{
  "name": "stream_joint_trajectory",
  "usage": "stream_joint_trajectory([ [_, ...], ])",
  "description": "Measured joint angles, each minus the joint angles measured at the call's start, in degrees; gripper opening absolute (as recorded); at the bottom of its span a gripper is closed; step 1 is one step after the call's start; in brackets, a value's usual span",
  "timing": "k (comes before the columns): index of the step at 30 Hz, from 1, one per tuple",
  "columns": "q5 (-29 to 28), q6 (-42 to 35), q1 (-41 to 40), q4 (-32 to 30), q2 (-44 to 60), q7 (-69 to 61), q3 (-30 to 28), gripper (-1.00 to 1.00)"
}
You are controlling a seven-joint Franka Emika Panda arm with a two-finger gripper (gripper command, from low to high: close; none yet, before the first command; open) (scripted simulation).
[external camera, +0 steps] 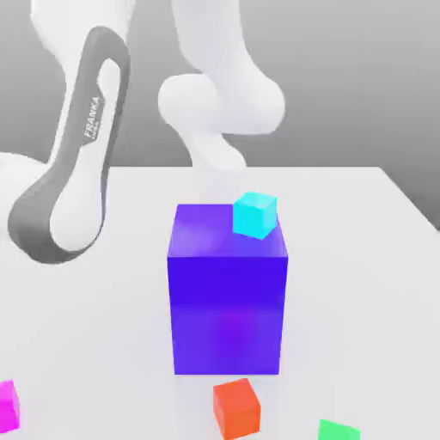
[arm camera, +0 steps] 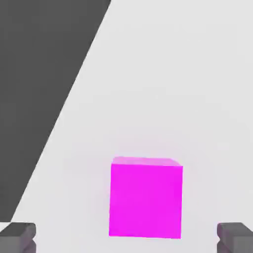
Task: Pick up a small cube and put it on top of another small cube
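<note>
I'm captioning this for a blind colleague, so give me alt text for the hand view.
A magenta-pink cube sits on a pale table, between the two open grey fingertips of the gripper. A dark area lies beyond the table's edge.

Glossy white rounded arm (external camera: 219,103), grey link panel lettered FRANKA (external camera: 93,118), dark grey pincer fingertips (arm camera: 18,237).

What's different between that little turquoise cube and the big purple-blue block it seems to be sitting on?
Colour: the turquoise cube is pale cyan; the big block is deep blue-violet. Size: the cube is far smaller than the block. Position: the cube rests on the block's top, near a back corner on the exterior view's right, while the block stands on the white table. Both are plain, glossy, box-shaped solids.
</note>
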Motion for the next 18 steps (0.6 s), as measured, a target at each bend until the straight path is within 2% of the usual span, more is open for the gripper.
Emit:
stream_joint_trajectory([
  [1, 0.7, 1.5, -0.6, 0.5, 2.1, -0.4, 0.7, 0.0],
  [2, 1.2, 2.7, -1.1, 0.9, 3.7, -0.8, 1.3, -1.0],
  [8, 1.5, 3.4, -1.3, 1.1, 4.5, -1.0, 1.5, -1.0],
  [13, -1.3, -2.3, 0.6, -0.7, -3.0, 0.9, -0.8, -1.0],
  [18, -5.4, -4.8, 7.9, -1.6, -6.3, -2.4, 4.9, -1.0],
])
